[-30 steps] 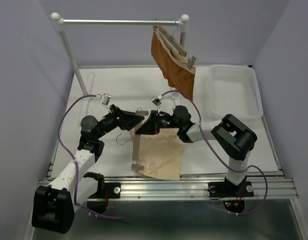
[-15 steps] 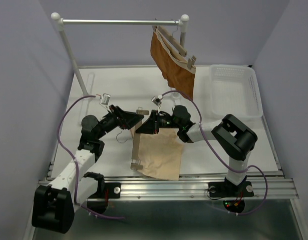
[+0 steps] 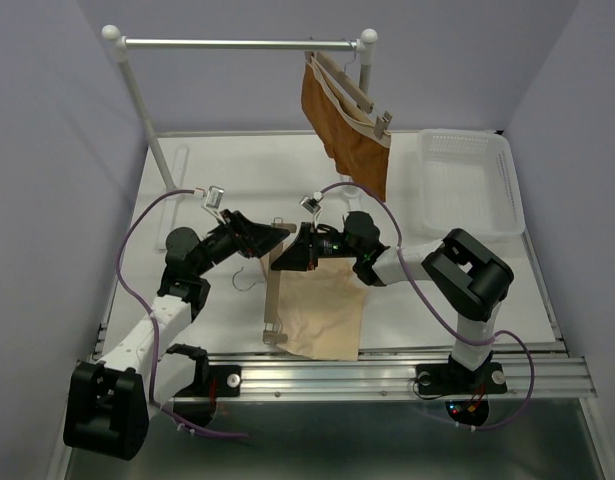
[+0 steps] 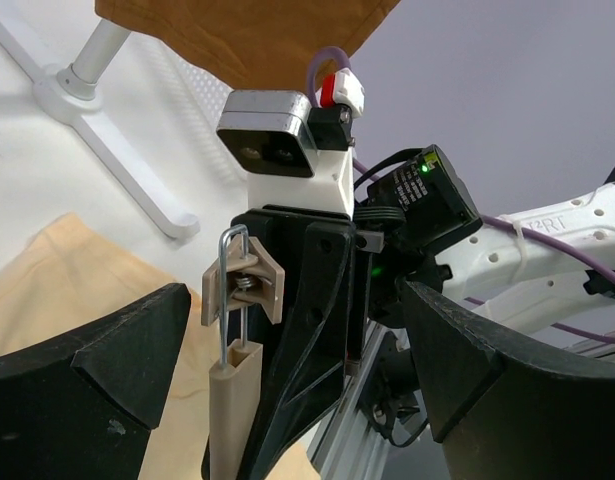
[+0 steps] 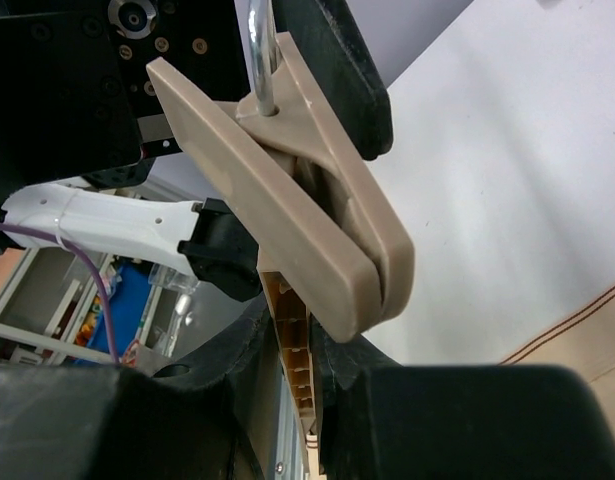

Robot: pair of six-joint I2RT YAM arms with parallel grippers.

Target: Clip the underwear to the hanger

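Observation:
The hanger [image 3: 271, 300] is held up over the left edge of the pale beige underwear [image 3: 325, 312] on the table. My right gripper [image 3: 289, 254] is shut on the hanger's far end. In the right wrist view its ribbed bar [image 5: 299, 350] sits pinched in my right gripper [image 5: 305, 375], just below the closed beige clip [image 5: 307, 190]. My left gripper [image 3: 271, 237] is open and faces that same end. In the left wrist view the clip [image 4: 243, 285] and bar end [image 4: 232, 410] stand between the wide black fingers [image 4: 97, 365], nearer the left one and untouched, inside my left gripper [image 4: 297, 300]. The underwear [image 4: 67, 285] shows behind.
A rust-brown garment [image 3: 345, 125] hangs on another wooden hanger from the white rack rail [image 3: 237, 44] at the back. A white mesh basket [image 3: 469, 180] stands at the back right. The rack's foot [image 4: 107, 150] lies on the table beyond the clip.
My left gripper has edged slightly toward the hanger's clip end. The right gripper still holds the hanger's far end, shifted a touch to the left.

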